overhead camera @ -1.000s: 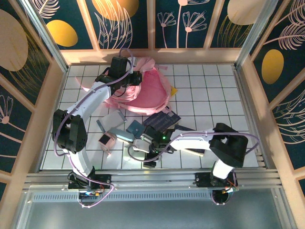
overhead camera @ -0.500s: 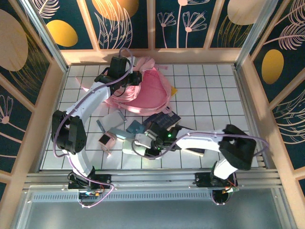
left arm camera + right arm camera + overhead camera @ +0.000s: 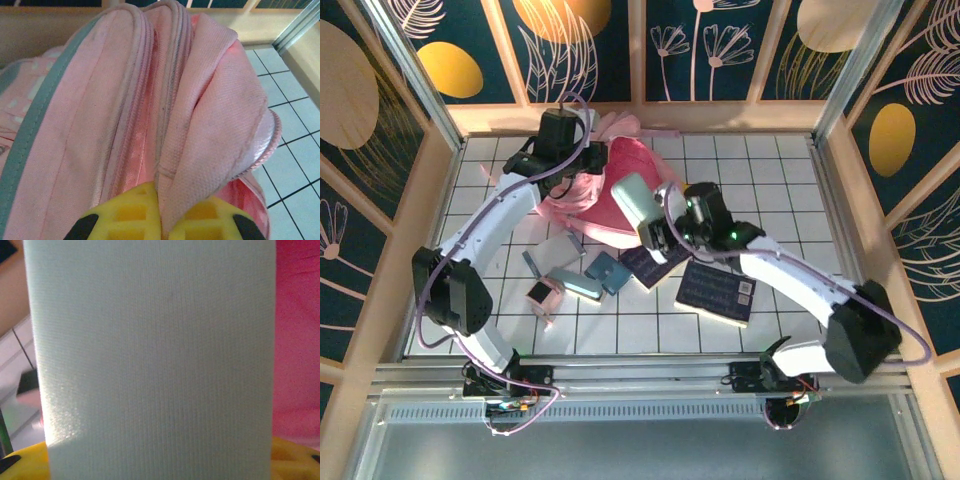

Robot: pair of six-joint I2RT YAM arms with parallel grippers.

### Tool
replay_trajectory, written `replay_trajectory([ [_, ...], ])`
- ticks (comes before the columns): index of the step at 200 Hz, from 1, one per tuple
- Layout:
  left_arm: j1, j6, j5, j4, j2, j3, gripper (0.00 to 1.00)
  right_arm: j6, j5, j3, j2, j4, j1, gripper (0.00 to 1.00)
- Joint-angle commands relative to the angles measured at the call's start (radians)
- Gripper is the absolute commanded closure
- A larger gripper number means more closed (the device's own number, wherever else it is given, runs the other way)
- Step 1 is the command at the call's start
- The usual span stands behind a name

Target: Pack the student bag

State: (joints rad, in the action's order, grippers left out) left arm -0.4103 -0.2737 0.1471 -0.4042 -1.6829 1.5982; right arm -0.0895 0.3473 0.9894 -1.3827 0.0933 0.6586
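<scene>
The pink student bag (image 3: 638, 163) lies at the back of the table, its mouth facing right. My left gripper (image 3: 582, 163) is shut on a flap of the bag's pink fabric (image 3: 210, 115), which runs down between the yellow pads (image 3: 125, 220). My right gripper (image 3: 665, 224) is shut on a pale green thick case (image 3: 634, 205), held tilted in the air just in front of the bag's opening. In the right wrist view the pale green case (image 3: 155, 360) hides the jaws, with bright pink bag fabric (image 3: 297, 340) behind it.
On the tiles in front of the bag lie a dark blue notebook (image 3: 717, 290), a dark patterned book (image 3: 655, 265), a teal case (image 3: 605, 270), a pale blue case (image 3: 575, 286), a small pink box (image 3: 538, 293) and a grey strip (image 3: 532, 265). Wooden walls ring the table.
My right arm has swung from the front of the table up and back to the bag's mouth, carrying the pale green case. The left gripper has lifted the flap a little.
</scene>
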Motion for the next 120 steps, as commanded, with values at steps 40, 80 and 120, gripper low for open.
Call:
replay_trajectory([
  [40,0.004,0.01,0.04,0.109,0.095,0.112,1.0,-0.322,0.204,0.435,-0.401,0.16,-0.085,0.66],
  [80,0.004,-0.015,0.102,0.146,0.095,0.099,1.0,-0.562,0.251,0.665,-0.64,0.183,-0.106,0.61],
  [120,0.004,-0.038,0.127,0.174,0.091,0.098,1.0,-0.777,0.249,0.874,-0.832,0.106,-0.106,0.55],
])
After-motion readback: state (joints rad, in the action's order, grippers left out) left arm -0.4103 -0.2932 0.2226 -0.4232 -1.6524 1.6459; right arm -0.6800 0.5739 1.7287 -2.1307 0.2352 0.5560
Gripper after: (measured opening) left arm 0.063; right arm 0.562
